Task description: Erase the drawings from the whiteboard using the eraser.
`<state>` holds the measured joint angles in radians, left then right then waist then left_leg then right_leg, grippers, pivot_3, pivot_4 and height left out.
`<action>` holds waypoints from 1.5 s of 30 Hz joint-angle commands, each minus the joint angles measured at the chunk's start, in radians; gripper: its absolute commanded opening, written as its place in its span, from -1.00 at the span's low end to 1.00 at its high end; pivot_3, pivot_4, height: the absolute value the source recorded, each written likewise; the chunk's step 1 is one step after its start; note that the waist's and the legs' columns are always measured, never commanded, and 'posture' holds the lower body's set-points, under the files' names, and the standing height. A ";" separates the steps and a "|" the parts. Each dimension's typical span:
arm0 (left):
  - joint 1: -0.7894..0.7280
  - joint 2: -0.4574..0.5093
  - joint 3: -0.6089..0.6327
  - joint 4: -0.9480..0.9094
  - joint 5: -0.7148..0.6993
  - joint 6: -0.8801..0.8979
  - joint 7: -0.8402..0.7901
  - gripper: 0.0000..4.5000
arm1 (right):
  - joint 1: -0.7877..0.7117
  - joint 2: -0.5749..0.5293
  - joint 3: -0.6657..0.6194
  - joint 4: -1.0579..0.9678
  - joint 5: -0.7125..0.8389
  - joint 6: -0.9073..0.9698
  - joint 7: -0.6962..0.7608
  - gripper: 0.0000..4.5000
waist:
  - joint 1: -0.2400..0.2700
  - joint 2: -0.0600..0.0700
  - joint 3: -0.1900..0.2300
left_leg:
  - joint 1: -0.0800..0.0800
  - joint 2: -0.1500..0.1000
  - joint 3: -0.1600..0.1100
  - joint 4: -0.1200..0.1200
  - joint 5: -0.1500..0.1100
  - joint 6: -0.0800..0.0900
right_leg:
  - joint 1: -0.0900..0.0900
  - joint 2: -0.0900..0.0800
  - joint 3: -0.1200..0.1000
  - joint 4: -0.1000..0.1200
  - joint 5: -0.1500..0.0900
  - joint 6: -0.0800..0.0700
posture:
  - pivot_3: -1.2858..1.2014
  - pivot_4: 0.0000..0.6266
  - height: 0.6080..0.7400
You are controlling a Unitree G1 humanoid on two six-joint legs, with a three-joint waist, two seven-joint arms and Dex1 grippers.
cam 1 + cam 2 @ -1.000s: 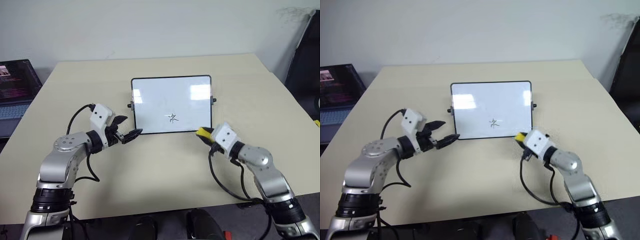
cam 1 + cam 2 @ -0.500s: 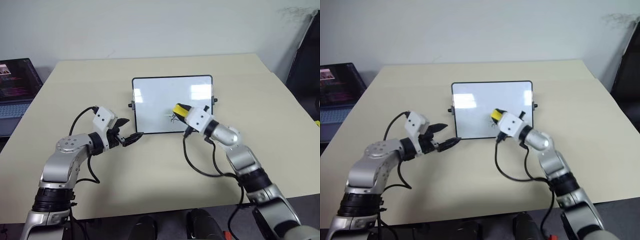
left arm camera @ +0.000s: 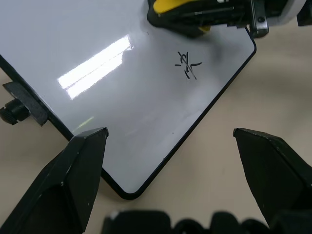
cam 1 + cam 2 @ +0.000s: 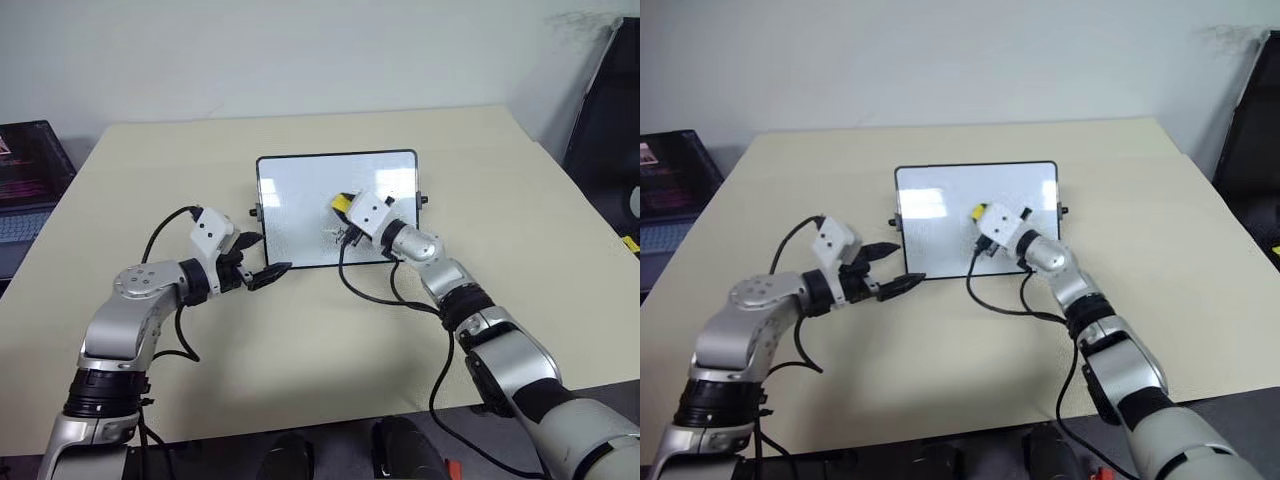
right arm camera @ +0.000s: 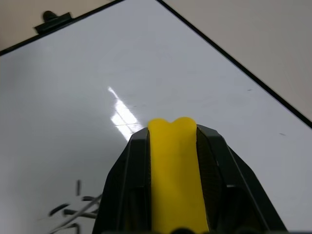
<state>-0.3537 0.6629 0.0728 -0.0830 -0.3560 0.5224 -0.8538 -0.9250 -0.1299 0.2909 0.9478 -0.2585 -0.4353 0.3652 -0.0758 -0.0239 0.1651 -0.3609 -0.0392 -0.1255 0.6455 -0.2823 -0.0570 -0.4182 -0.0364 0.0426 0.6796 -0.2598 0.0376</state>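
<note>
**Eraser held over the board, mark still there**

The right gripper is clamped on the eraser, the yellow block pinched between its two black fingers with the rounded end poking out ahead of them. It sits over the whiteboard, above the middle of the white surface. The drawings, one small black squiggle, lie just beside the eraser, towards the board's near edge and slightly under the gripper's wrist side; in the right wrist view the strokes show just beside and below the fingers. Whether the eraser touches the surface cannot be told.

The left gripper hovers at the board's near left corner with its fingers apart and nothing between them. From its wrist view the rounded corner of the black frame lies between the two fingertips, the squiggle farther ahead, and the yellow block beyond that. The board stands tilted on the beige table, a small black knob on each short side.
</note>
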 commanded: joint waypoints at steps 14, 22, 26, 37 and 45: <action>-0.030 0.028 0.038 0.010 -0.034 0.016 -0.009 1.00 | 0.040 -0.031 0.114 0.042 -0.114 -0.080 0.011 -0.58 | -0.008 0.000 0.001 | 0.030 0.000 -0.001 -0.001 0.001 0.001 | 0.031 0.008 0.000 -0.001 -0.003 0.003 | 0.03 -0.52 1.00; -0.030 0.036 0.039 0.016 -0.038 0.024 -0.015 1.00 | 0.022 -0.040 0.020 -0.197 0.015 -0.081 0.077 -0.58 | -0.009 0.000 0.008 | 0.026 0.003 -0.003 -0.002 0.000 0.000 | 0.027 0.007 0.000 -0.003 0.000 -0.002 | 0.03 -0.52 1.00; -0.029 0.036 0.037 0.013 -0.039 0.026 -0.015 1.00 | 0.012 -0.050 0.007 -0.206 -0.004 -0.040 0.048 -0.58 | -0.007 -0.001 0.007 | 0.010 0.003 -0.003 -0.001 -0.001 -0.001 | 0.010 0.006 -0.001 -0.003 0.000 -0.002 | 0.03 -0.52 1.00; -0.025 0.041 0.041 0.002 -0.041 0.038 -0.015 1.00 | 0.096 -0.088 0.099 -0.143 -0.091 0.058 0.142 -0.58 | -0.007 -0.001 0.007 | -0.002 0.002 -0.003 -0.001 0.000 -0.001 | -0.001 0.001 -0.002 -0.002 0.000 -0.002 | 0.03 -0.52 1.00; -0.033 0.043 0.037 0.007 -0.043 0.038 -0.016 1.00 | 0.080 -0.126 0.098 -0.197 -0.125 0.096 0.098 -0.58 | -0.005 -0.001 0.007 | 0.009 0.001 -0.004 0.000 0.000 -0.001 | 0.010 0.003 -0.003 -0.001 0.000 -0.002 | 0.03 -0.52 1.00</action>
<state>-0.3674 0.6869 0.0838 -0.0478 -0.3879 0.5647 -0.8645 -0.8189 -0.2357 0.4166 0.7467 -0.3673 -0.3855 0.5164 -0.0812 -0.0250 0.1723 -0.3506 -0.0386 -0.1295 0.6451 -0.2827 -0.0577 -0.4070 -0.0333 0.0399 0.6787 -0.2601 0.0357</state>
